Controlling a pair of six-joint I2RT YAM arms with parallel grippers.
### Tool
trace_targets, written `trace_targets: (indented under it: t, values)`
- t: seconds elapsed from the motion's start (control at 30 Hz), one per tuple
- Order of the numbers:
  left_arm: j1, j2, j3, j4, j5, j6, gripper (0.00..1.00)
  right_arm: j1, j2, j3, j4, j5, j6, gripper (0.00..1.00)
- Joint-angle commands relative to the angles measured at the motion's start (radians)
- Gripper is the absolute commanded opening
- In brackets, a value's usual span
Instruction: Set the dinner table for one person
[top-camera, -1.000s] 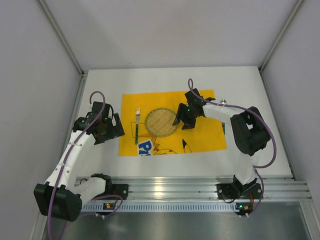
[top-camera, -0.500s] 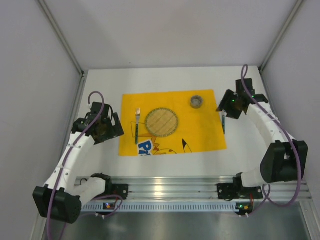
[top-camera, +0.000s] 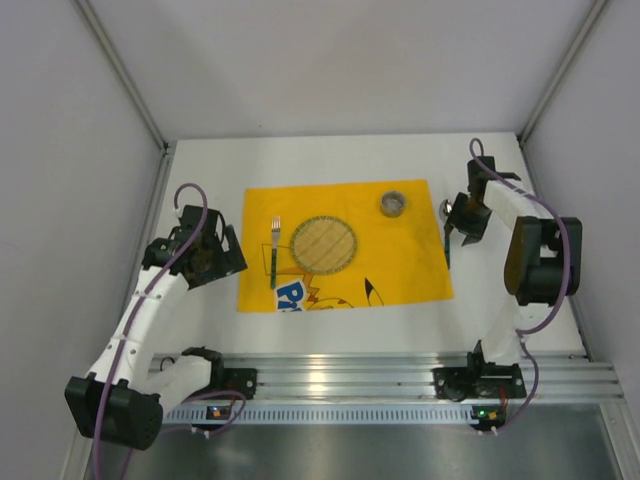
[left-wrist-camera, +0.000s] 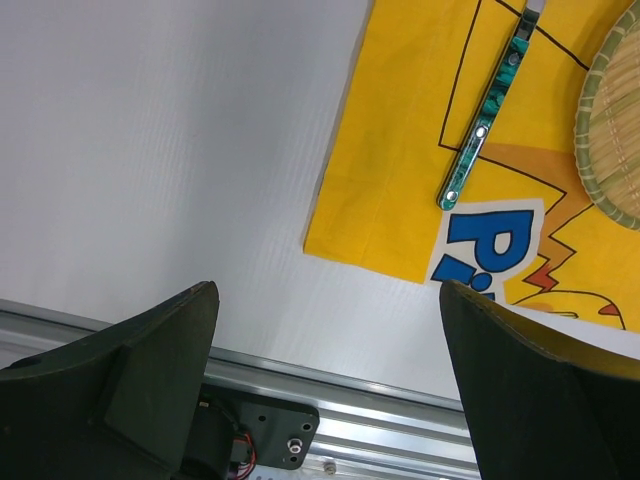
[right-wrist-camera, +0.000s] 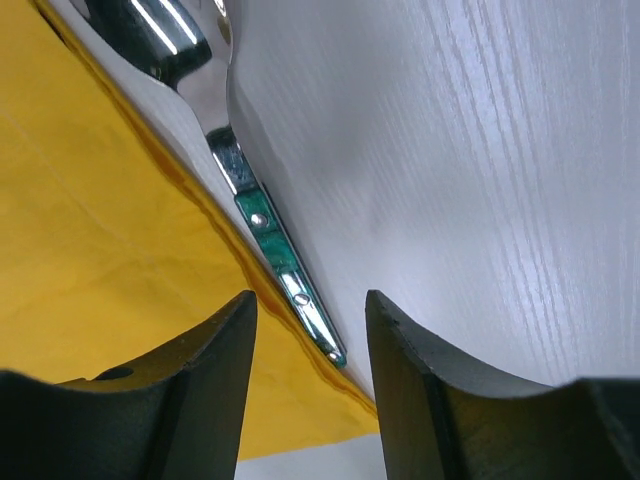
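1. White panel walls close in on 3 sides. The white table fills the floor of the booth, from the metal rail where both arms are bolted back to the far wall.
2. A yellow cartoon mat lies in the middle of the table. A round woven plate sits at its centre, with a fork just to its left, tines pointing to the far side. A small grey cup stands near the mat's far right corner. A green-handled spoon lies along its right edge.
3. A second ago the right arm reached across the mat, its claw just beside the plate and covering the spot where the cup now stands. It has since swung out to the right, and the cup is in plain sight. I take it the cup has just been placed.
4. The right claw now hangs low over the spoon. Its wrist view shows the fingers apart on either side of the green handle, clamped on nothing.
5. With plate, fork and cup down, the spoon looks like the piece in hand, and the setting seems close to done.
6. The left claw has not moved. It is spread wide and empty over bare table, just left of the mat's near corner.
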Motion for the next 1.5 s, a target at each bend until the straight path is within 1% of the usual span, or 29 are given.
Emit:
trace_targets:
  t: [0.0,0.23,0.53,0.67,1.03,1.2,1.23,1.33,1.37,1.47]
  values:
    - [-0.007,-0.010,-0.003,0.017,-0.023,-0.011,0.97,-0.015,0.037,0.077,-0.006,0.033,-0.030,0.47]
    - [-0.005,-0.006,-0.001,0.011,-0.052,-0.027,0.97,-0.019,0.129,0.140,-0.004,0.010,-0.031,0.44]
    - [-0.005,-0.003,0.002,0.000,-0.084,-0.047,0.97,-0.013,0.203,0.190,0.001,-0.013,-0.051,0.44]
    - [-0.007,0.002,0.002,-0.003,-0.096,-0.054,0.97,-0.006,0.200,0.198,0.033,-0.088,-0.070,0.44]
    - [-0.014,0.006,0.005,-0.012,-0.122,-0.070,0.97,0.002,0.182,0.220,0.067,-0.099,-0.102,0.43]
    - [-0.019,0.011,0.005,-0.015,-0.127,-0.074,0.97,0.004,0.218,0.232,0.053,-0.093,-0.102,0.41]
    - [-0.020,0.014,0.005,-0.017,-0.128,-0.074,0.97,0.007,0.228,0.232,0.053,-0.088,-0.102,0.40]
    - [-0.023,0.017,0.005,-0.018,-0.130,-0.076,0.97,0.011,0.254,0.241,0.044,-0.079,-0.100,0.31]
    - [-0.025,0.019,0.005,-0.018,-0.130,-0.076,0.97,0.011,0.263,0.249,0.039,-0.073,-0.099,0.27]
    - [-0.034,0.026,0.005,-0.020,-0.131,-0.077,0.97,0.013,0.281,0.255,0.027,-0.052,-0.099,0.22]
